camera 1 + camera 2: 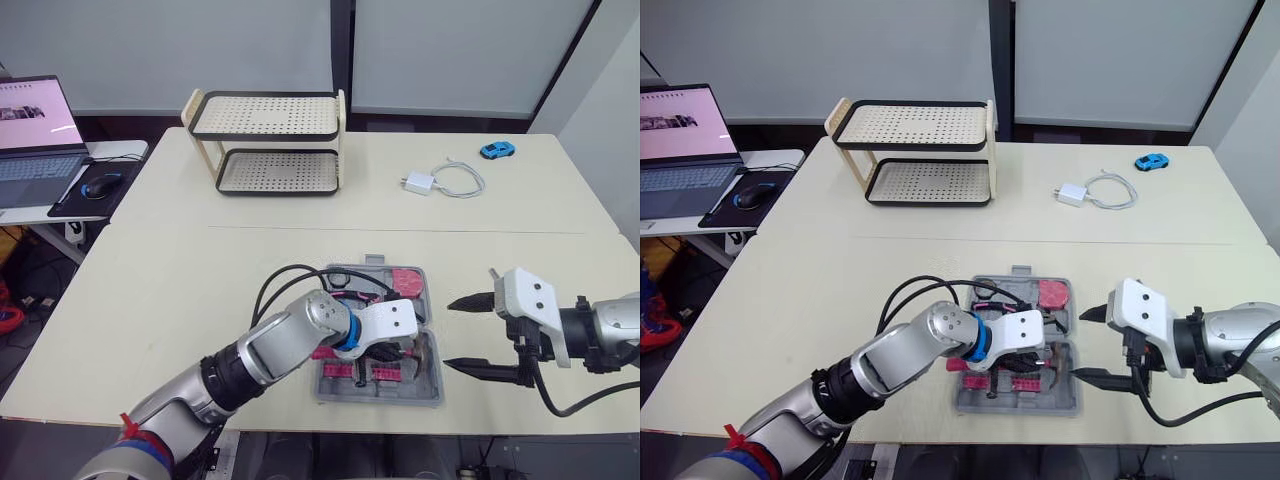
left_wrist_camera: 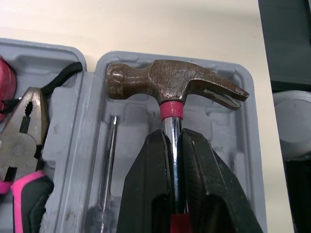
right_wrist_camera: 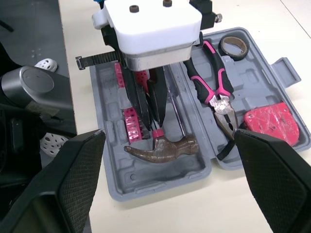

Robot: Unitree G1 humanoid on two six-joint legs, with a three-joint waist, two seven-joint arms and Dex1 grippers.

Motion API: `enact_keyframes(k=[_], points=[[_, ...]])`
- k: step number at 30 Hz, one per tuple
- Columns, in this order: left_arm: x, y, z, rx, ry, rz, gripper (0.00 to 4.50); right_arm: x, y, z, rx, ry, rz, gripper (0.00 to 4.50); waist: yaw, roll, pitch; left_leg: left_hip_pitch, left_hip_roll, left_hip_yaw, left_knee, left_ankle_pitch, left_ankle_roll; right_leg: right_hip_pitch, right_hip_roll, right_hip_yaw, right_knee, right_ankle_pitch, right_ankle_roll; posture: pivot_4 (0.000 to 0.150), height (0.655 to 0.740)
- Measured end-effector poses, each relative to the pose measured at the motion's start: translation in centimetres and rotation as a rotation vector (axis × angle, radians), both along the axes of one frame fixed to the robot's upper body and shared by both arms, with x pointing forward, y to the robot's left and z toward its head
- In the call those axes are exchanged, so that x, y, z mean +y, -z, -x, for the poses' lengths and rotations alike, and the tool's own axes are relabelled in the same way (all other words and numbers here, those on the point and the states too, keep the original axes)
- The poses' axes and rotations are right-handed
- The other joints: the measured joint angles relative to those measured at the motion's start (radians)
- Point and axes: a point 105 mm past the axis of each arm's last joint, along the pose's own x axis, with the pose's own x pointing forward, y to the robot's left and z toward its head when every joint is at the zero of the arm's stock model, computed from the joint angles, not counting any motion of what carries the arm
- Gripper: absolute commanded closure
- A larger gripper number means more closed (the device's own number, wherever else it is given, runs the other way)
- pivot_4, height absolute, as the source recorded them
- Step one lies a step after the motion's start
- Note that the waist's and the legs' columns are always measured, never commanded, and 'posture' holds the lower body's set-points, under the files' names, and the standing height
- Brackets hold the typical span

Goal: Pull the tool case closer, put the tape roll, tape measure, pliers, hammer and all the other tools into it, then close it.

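Note:
The grey tool case point(image 1: 432, 392) lies open at the table's front middle. My left gripper point(image 2: 171, 135) is shut on the steel shaft of the hammer point(image 2: 170, 83), just below its rusty head, which is held over the case's moulded recess point(image 3: 163, 148). In the case's other half lie the pink-handled pliers point(image 3: 214, 92), the tape roll point(image 3: 233, 47) and the red tape measure point(image 3: 269, 124). A thin screwdriver point(image 2: 109, 160) lies beside the hammer. My right gripper point(image 1: 462, 334) stands open just right of the case, holding nothing.
A two-tier perforated rack point(image 1: 268, 140) stands at the back of the table. A white charger with cable point(image 1: 440, 182) and a blue toy car point(image 1: 497, 150) lie at the back right. A laptop point(image 1: 30, 130) and mouse point(image 1: 103, 184) sit on a side desk, left.

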Motion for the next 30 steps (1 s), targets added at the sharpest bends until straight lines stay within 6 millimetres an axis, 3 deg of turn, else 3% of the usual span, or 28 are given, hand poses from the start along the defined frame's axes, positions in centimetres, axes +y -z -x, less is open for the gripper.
enact_keyframes(k=[12, 30], points=[[-0.5, 1.1, -0.9, -0.009, -0.025, -0.036, 4.44, -0.9, 0.1, 0.6, 0.018, 0.039, 0.039, 0.0, 0.0, 0.0, 0.0, -0.001, 0.0, -0.001, 0.004, 0.0, 0.0, 0.0, 0.0, -0.001, 0.001, 0.0, 0.0, 0.15, 0.74], [-1.2, 1.9, -0.7, -0.016, -0.007, -0.074, 4.44, -0.5, -0.2, 0.7, 0.006, 0.056, 0.033, 0.0, 0.0, 0.0, 0.0, -0.002, -0.001, -0.001, 0.009, -0.001, 0.002, 0.001, 0.0, -0.001, 0.003, 0.0, 0.0, 0.15, 0.74]])
